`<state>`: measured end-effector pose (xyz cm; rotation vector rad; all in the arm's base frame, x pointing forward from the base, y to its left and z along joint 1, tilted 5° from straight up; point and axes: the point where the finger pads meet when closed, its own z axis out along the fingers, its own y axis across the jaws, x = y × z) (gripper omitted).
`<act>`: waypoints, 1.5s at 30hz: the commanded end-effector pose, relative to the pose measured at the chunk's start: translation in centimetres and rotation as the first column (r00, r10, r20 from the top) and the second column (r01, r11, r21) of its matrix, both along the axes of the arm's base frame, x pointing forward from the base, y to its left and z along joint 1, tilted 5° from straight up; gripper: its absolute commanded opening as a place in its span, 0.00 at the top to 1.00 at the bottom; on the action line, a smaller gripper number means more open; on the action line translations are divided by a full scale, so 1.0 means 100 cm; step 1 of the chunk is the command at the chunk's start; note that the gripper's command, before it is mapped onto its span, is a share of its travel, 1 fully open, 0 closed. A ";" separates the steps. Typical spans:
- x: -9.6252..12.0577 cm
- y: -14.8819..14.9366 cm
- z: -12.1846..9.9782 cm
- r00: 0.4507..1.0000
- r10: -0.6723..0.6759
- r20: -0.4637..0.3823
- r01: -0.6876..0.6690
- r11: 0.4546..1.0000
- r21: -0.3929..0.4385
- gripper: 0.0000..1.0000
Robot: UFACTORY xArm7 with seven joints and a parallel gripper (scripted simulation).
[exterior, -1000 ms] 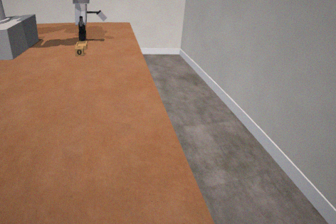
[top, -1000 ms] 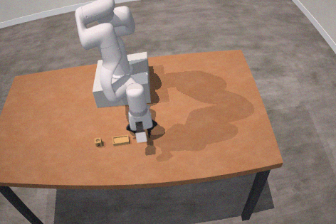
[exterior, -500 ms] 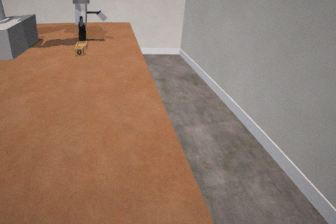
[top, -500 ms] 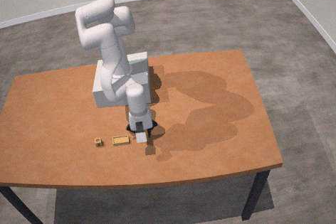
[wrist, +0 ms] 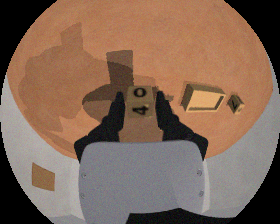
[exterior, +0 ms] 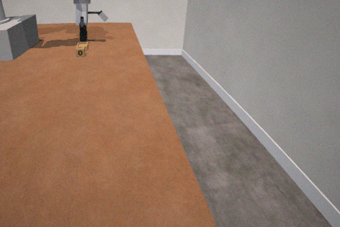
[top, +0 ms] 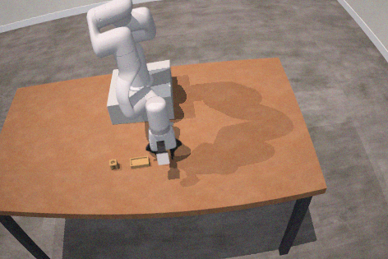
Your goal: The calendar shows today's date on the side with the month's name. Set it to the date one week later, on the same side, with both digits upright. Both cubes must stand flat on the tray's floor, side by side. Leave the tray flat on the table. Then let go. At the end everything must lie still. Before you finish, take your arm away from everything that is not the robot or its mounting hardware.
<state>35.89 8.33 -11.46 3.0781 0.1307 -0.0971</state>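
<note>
While the brown flat surface (top: 82,187) (exterior: 108,117) (wrist: 165,30) leaves room before its edges, one shallow yellow tray (top: 140,162) (exterior: 83,43) (wrist: 202,100) lies between two small wooden cubes, both outside it. The half-open black hand (top: 172,154) (exterior: 83,39) (wrist: 140,99) has its fingers around the numbered cube (wrist: 140,102), showing 0 and 4, and grips it; the other cube (top: 113,164) (exterior: 80,52) (wrist: 236,104) stands near the tray.

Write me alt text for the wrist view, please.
The tool grips a wooden cube showing 0 and 4. To the right, an empty wooden tray and a second cube rest on the orange-brown table.
</note>
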 end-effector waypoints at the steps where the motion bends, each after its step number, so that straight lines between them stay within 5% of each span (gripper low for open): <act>1: 0.001 0.000 0.001 1.000 0.000 0.003 0.000 1.000 0.001 0.51; 5: 0.001 0.000 0.001 1.000 0.000 0.003 0.000 1.000 0.001 0.51; 6: 0.001 0.000 0.001 1.000 0.000 0.003 0.000 1.000 0.001 0.71; 45: 0.002 0.001 0.011 1.000 0.000 0.003 0.000 1.000 0.001 0.71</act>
